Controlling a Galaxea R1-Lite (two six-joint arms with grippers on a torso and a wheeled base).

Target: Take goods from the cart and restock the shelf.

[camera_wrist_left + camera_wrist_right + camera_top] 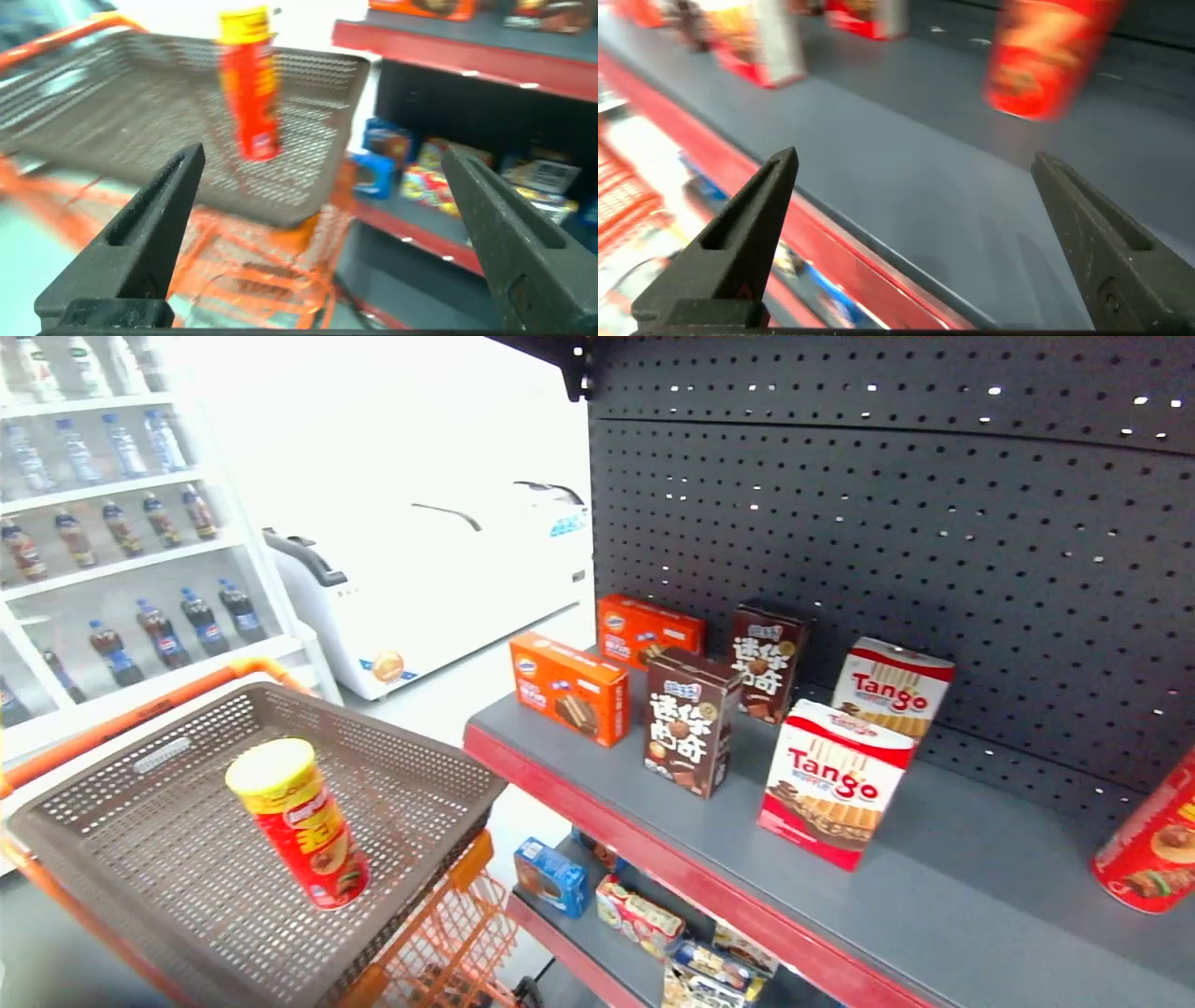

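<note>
A red canister with a yellow lid stands upright in the brown basket on top of the orange cart. My left gripper is open, some way short of that canister and lower than it, with nothing between its fingers. A second red canister stands on the grey shelf at the far right. My right gripper is open above the shelf's front part, with the red canister farther in. Boxes stand in rows on the shelf: orange, brown, red-and-white.
A black pegboard backs the shelf. A lower shelf holds several packs beneath the red edge. A white freezer and a bottle cooler stand at the left beyond the cart.
</note>
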